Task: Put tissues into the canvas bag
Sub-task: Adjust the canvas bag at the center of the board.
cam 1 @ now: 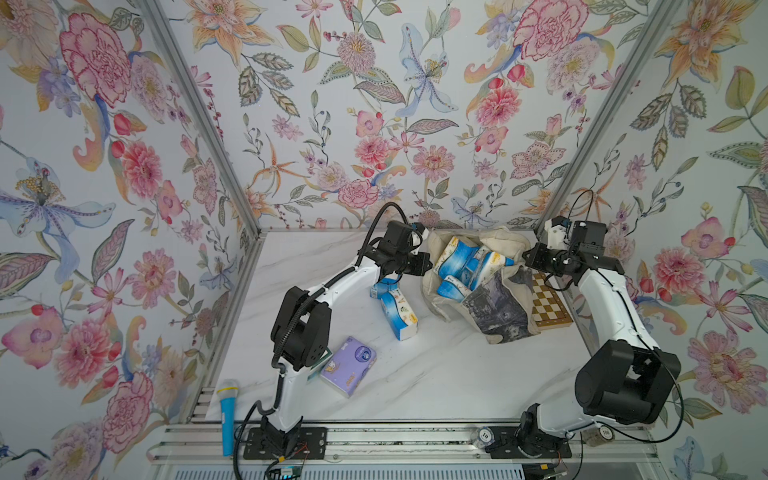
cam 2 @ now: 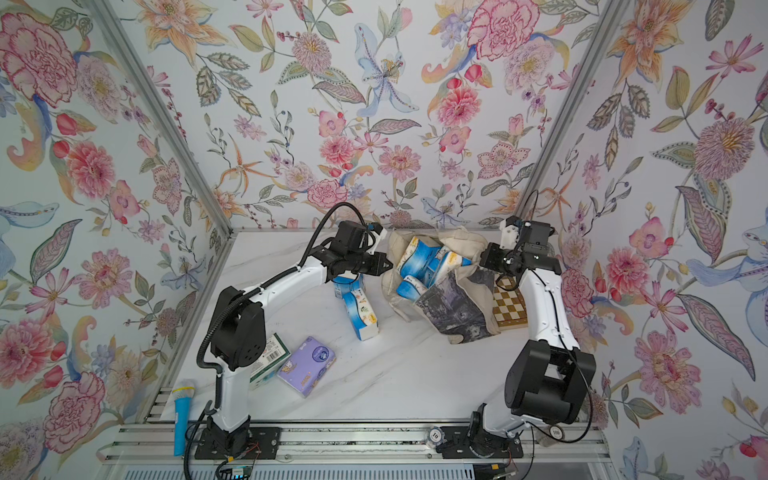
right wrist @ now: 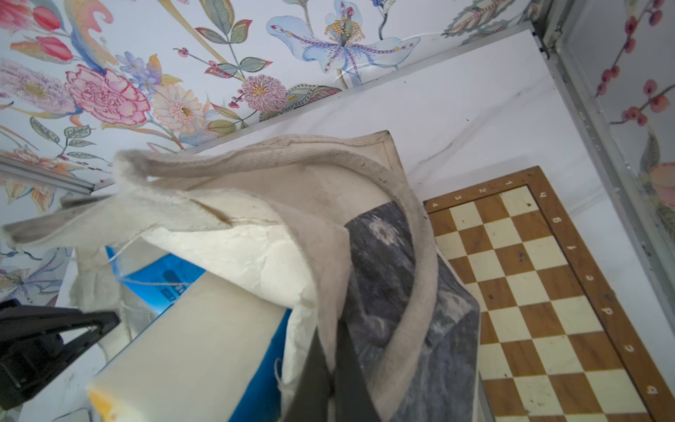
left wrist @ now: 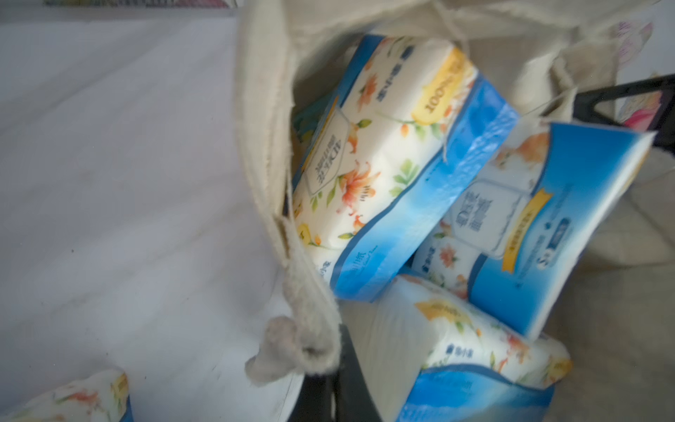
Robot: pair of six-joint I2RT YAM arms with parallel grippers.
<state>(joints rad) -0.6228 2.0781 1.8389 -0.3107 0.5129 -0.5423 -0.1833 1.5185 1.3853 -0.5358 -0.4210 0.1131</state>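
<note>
The left arm is reaching forward with its elbow bent, and the left gripper [cam 1: 424, 264] is clenching the left rim of the cream fabric canvas bag [cam 1: 500, 313] with its dark printed picture. The right gripper [cam 1: 528, 256] is pinching the opposite rim, and the mouth is gaping between them. Blue-and-white floral tissue packs [cam 1: 461, 262] are lying piled inside. On the white marbled table [cam 1: 449, 382], another blue-and-white pack [cam 1: 399, 313], a lilac pack [cam 1: 348, 366] and a green-white barcoded pack [cam 2: 270, 357] are lying apart from the bag amid open room. A wooden chessboard [cam 1: 549, 305] is lying just beside the bag's right edge.
</note>
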